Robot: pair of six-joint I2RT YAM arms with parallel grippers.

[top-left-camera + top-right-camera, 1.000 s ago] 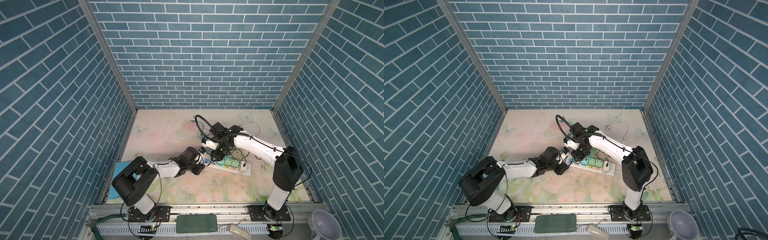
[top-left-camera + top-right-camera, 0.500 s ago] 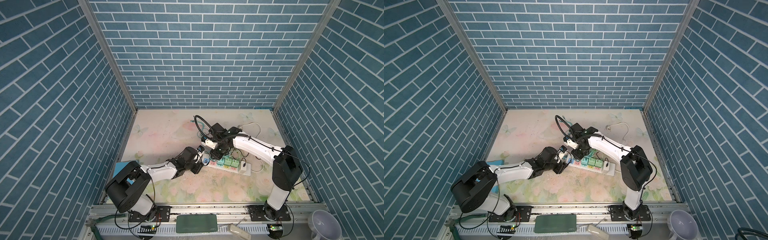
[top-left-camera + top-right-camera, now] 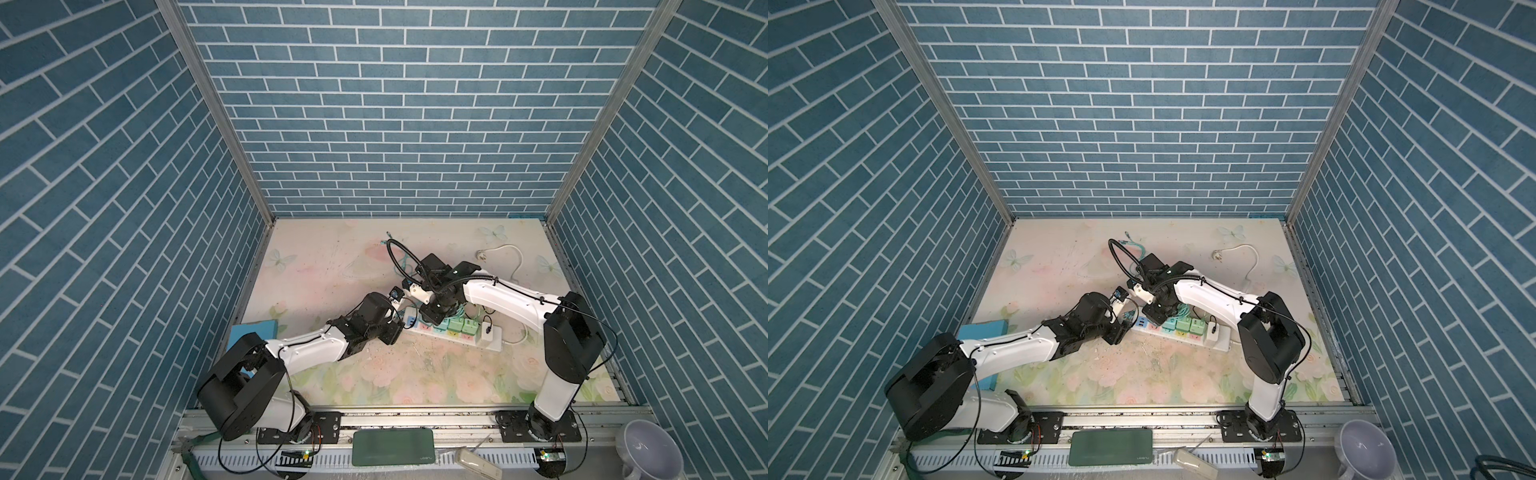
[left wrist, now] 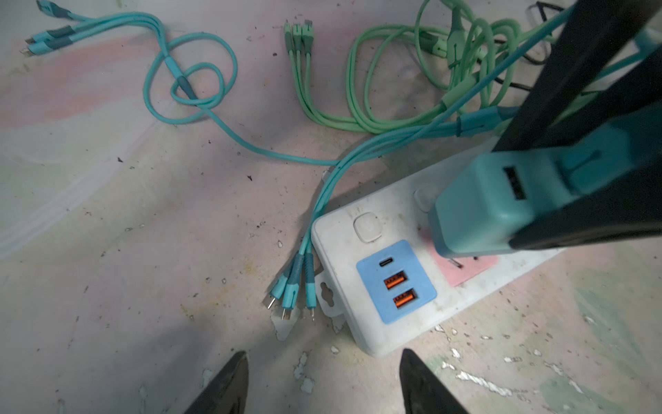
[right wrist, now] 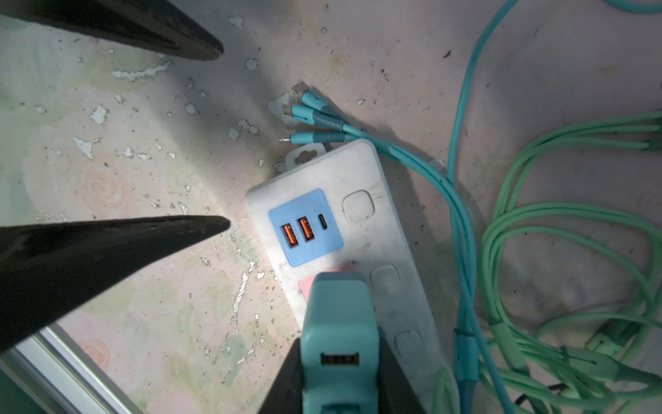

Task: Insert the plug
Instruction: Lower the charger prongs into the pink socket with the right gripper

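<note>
**Teal plug sitting at the pink socket**

The plug point(image 5: 338, 312), a blocky teal adapter with a USB port in its upper face, is standing upright over the pink socket panel point(image 4: 473, 267) of the power strip point(image 5: 401, 243). The right gripper point(image 5: 340, 372) is pinching it on two sides. A metal prong is showing beneath the plug's base in the left wrist view, so it is probably sitting only partly pushed in. The power strip, white and scuffed, is lying flat. One end is carrying a blue panel point(image 4: 396, 281) with two orange USB ports and one slim slot, with rounded square buttons running alongside. In both top views the strip point(image 3: 494, 343) point(image 3: 1221, 343) is running slantwise, dropping toward the right.
</note>
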